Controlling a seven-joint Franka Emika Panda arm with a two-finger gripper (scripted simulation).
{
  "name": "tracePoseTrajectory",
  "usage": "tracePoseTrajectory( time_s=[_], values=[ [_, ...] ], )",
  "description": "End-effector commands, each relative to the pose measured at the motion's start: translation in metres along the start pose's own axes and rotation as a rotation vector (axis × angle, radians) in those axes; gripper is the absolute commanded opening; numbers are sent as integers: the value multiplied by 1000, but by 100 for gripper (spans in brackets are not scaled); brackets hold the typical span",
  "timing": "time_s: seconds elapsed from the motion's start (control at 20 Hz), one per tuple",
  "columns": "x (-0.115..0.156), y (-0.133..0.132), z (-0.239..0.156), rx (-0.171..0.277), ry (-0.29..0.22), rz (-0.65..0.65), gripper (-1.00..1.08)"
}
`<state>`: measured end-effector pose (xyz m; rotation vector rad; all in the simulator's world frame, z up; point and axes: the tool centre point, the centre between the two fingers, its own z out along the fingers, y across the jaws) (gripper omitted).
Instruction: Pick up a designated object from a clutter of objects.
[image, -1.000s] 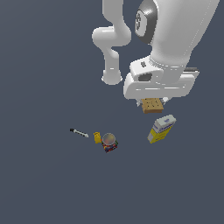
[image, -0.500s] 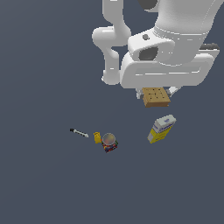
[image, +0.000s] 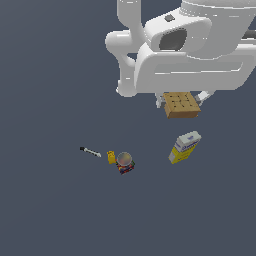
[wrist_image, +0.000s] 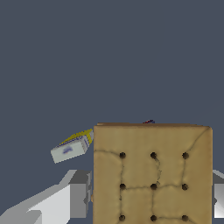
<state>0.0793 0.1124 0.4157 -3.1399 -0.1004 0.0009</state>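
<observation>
The tan-brown cracker-like square block (image: 181, 104) with dark dots hangs under my gripper (image: 182, 101), well above the floor. The gripper is shut on it; a finger (image: 202, 97) shows at each side. In the wrist view the block (wrist_image: 152, 173) fills the frame between the two fingers (wrist_image: 78, 194). The rest of the clutter lies below: a yellow box with a white-blue label (image: 184, 147), also in the wrist view (wrist_image: 72, 146), a tiny yellow piece (image: 111, 157), a grey ball on a multicoloured base (image: 124, 162), and a thin black-white stick (image: 90, 151).
The dark grey floor (image: 55, 210) spreads all around the items. The white arm body (image: 190, 50) fills the upper part of the exterior view's right.
The gripper has risen with the tan block held in it, away from the floor and toward the camera. The other items have not moved.
</observation>
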Motion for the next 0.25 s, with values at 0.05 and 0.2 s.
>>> tracePoseTrajectory(
  time_s=[0.05, 0.2],
  values=[
    [3, 1, -5, 0, 1, 0, -100],
    [3, 1, -6, 0, 1, 0, -100]
  ],
)
